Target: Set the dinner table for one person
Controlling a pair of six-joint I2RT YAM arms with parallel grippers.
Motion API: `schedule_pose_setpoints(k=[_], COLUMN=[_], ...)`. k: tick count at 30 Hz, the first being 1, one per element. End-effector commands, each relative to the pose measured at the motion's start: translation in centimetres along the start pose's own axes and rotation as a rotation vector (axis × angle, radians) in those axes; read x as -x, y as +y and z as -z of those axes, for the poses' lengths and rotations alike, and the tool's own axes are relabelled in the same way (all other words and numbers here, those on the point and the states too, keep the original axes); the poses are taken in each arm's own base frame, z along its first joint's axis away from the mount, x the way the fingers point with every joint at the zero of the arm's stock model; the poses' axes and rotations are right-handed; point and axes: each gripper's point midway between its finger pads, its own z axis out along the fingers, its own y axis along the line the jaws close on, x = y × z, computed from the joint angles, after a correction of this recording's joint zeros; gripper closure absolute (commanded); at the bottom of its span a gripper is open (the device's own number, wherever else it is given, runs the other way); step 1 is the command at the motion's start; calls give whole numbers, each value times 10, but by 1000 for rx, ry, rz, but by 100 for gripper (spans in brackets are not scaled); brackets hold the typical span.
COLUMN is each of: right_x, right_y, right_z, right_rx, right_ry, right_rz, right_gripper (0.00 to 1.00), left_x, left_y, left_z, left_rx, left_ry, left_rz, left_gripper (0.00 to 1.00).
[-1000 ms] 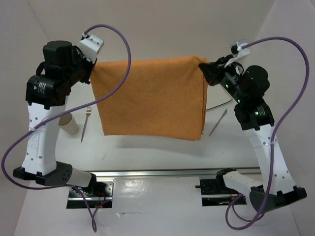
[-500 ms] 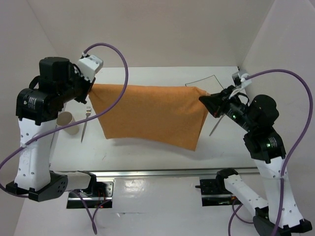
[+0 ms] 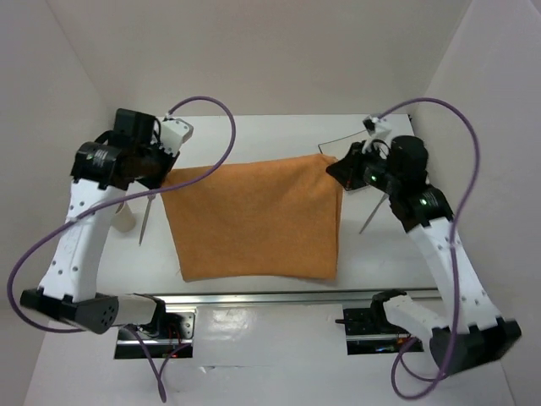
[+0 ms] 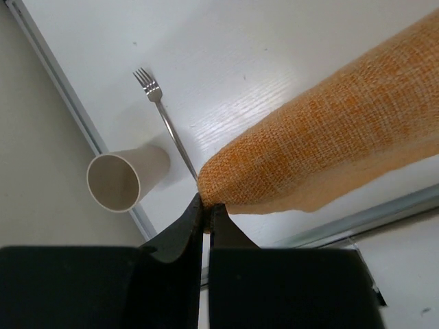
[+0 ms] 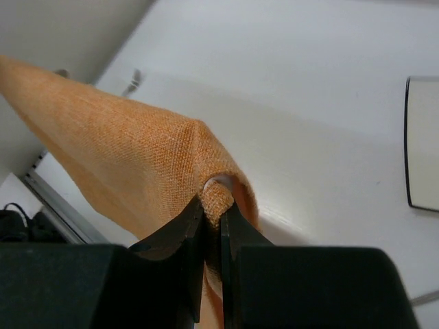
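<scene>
Since a second ago I have swung the orange cloth [image 3: 254,224] down from hanging high to draping low over the counter [image 3: 254,135] that lies beneath everything, so I judge the mat is nearly spread. From above I count one cloth, one fork [image 3: 144,224], one cup [image 3: 125,222] and one knife [image 3: 372,214]. The left wrist view shows my left gripper [image 4: 204,202] clamped on one cloth corner. The right wrist view shows my right gripper [image 5: 214,203] pinching the other, with one plate [image 5: 424,140] beyond.

White arms [image 3: 78,241], black joints [image 3: 106,161] — purple cables [image 3: 203,99]; left gripper [image 4: 206,203] black-fingered.
</scene>
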Motion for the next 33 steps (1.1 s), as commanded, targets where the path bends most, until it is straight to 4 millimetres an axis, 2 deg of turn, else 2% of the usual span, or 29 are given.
schedule_pose_setpoints(k=[1,3,4,5,6,7,8,9,10,11,12,13,14,15,16,17,18,19,20,21,22,25,27,28,29,30,31,32,33], right_x=[-17,-34,-44,-52,-71,-75,-68,-83,-86,-76,-91,-94,-95,-85,-102,-105,-98,-108,-104,-108,-100,-83,-78,-69,-71,-87,-88,-79,-89], right_y=[-39,-52,-64,-73,-91,-98,-104,-117,-122,-130,-145,-150,-154,-160,-170,-183,-188,-197,-200,-204,-208,-206,-206,-206,-209,-216,-216,-217,-222], right_z=[-46,-67,-86,-96,-114,-125,-134,-152,-161,-169,-183,-190,-197,-205,-214,-215,-221,-224,-224,-225,-225,-227,-233,-237,-241,-247,-251,-256,-260], right_rx=[-66,-73,-77,-90,-111,-111,-107,-113,-115,-121,-137,-139,-140,-151,-168,-211,-227,-251,-269,-287,-292,-282,-269,-268,-270,-277,-267,-263,-266], right_ry=[37,68,85,101,151,150,139,172,181,162,197,207,212,196,237,245,232,257,247,254,233,178,166,157,167,211,219,201,227], right_rz=[-15,-38,-45,-53,-68,-68,-55,-59,-63,-59,-80,-85,-88,-68,-86,-82,-74,-72,-66,-67,-64,-41,-37,-33,-37,-56,-60,-52,-52], right_gripper=[100,100,100,100,100,100,100,100,100,100,100,100,100,100,100,100,100,100,100,100,100,100,100,99,93,61,49,43,40], left_x=[24,24,27,36,38,34,44,45,49,49,49,49,53,48,46,50,49,47,44,55,52,68,70,70,66,62,55,45,44], left_y=[28,32,32,35,39,41,42,47,48,50,57,58,61,58,64,67,66,66,65,69,68,72,73,75,74,75,74,70,69], left_z=[-37,-65,-88,-103,-117,-148,-156,-169,-183,-206,-217,-227,-234,-254,-261,-264,-270,-281,-286,-283,-288,-284,-290,-290,-296,-301,-314,-319,-322], left_rx=[126,146,137,143,147,134,127,129,129,136,151,157,167,158,172,183,181,188,185,198,194,201,200,206,198,201,203,190,187], left_ry=[-58,-27,0,-17,-4,53,46,59,61,92,95,105,106,131,137,133,141,149,160,123,134,74,76,93,116,138,171,208,217], left_rz=[11,-1,-4,-2,15,17,32,50,50,47,54,62,62,70,76,87,87,99,98,115,113,130,120,102,87,84,80,74,73], left_gripper=[100,100,100,100,100,100,100,100,100,100,100,100,100,100,100,100,100,100,100,100,100,100,100,100,100,100,96,85,67])
